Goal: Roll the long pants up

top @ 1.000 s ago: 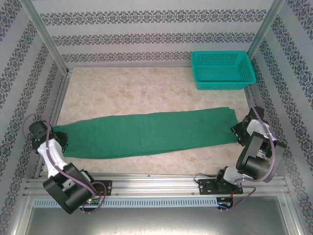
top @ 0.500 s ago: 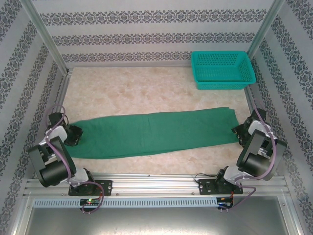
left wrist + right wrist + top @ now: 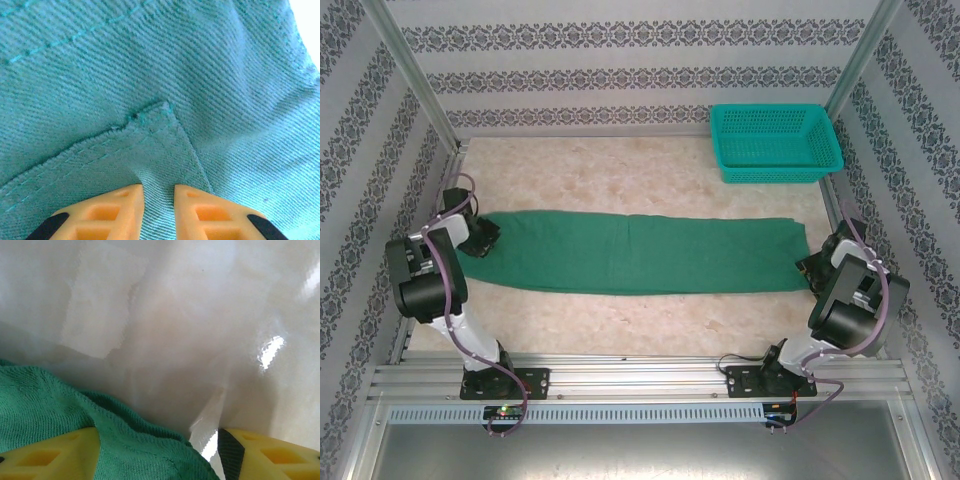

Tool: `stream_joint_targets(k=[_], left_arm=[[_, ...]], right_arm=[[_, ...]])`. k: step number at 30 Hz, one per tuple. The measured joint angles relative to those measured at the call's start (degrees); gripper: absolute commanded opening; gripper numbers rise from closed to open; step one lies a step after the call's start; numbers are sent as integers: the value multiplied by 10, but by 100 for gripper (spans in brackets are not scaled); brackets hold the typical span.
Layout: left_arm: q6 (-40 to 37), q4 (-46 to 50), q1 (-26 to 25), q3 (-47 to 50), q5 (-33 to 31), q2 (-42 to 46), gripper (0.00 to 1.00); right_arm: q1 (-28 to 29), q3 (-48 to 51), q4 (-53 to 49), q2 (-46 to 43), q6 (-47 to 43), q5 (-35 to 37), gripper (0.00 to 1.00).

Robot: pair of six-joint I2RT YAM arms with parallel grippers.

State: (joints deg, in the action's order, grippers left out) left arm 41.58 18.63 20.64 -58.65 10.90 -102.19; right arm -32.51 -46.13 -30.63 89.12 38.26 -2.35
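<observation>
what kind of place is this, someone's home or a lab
Most likely a robot test booth, not a home: metal frame posts and patterned wall panels box in a table, and two robot arms are bolted to a rail at its near edge, green pants laid out.

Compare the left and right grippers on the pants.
The left gripper has its jaws part open, not yet closed on the pants. The right gripper has its jaws wide, with cloth lying loose between them. The left gripper is at the pants' left end and the right gripper is at their right end. Both sit low at the cloth.
</observation>
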Motion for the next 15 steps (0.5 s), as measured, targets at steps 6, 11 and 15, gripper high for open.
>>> stream_joint_targets(k=[6,11,15], left_arm=[[23,-5,-4,52,-33,60,36],[22,21,-4,58,-41,107,36],[17,32,-4,56,-40,109,36]], right_arm=[[0,-4,-10,4,8,12,49],[0,-9,2,13,13,13,14],[1,-21,32,23,12,15,0]])
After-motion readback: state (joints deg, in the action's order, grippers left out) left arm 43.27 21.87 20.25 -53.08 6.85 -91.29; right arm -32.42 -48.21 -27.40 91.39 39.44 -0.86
